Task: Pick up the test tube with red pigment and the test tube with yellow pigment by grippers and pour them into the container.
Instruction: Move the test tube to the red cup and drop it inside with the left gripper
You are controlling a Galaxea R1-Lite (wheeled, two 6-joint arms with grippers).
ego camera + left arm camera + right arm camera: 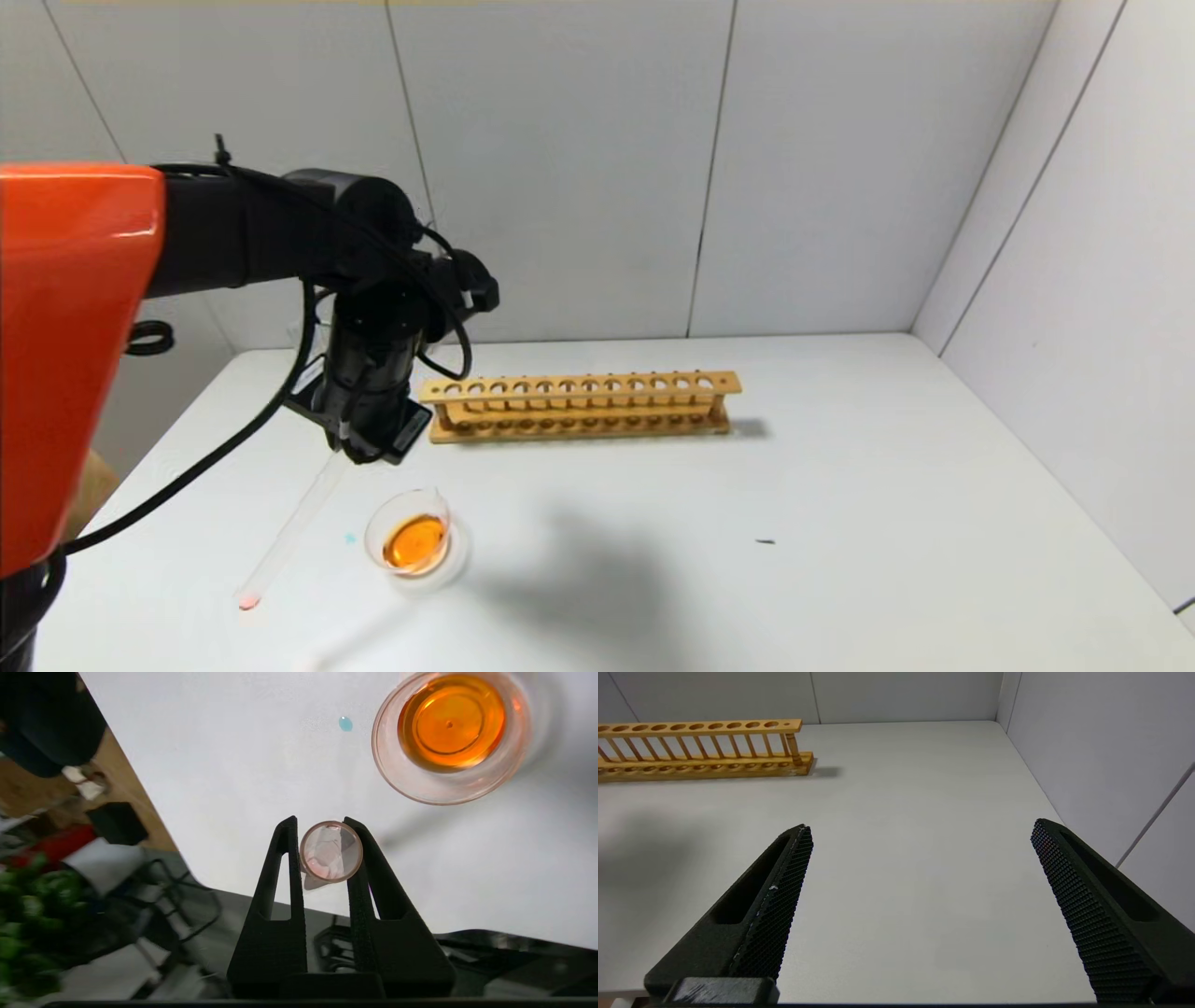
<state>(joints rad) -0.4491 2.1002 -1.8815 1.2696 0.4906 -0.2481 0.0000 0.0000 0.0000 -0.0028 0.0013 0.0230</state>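
Rack (579,407) stands empty behind. Left gripper (331,851) pinches the nearly drained test tube with red pigment (291,534) beside the container (411,537) of orange liquid. Right gripper (920,896) hangs spread. Lower the tube gently.

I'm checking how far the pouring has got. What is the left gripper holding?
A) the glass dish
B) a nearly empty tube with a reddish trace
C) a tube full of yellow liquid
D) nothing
B: the left gripper is clamped on a nearly drained test tube, while the glass dish beside it holds orange liquid.
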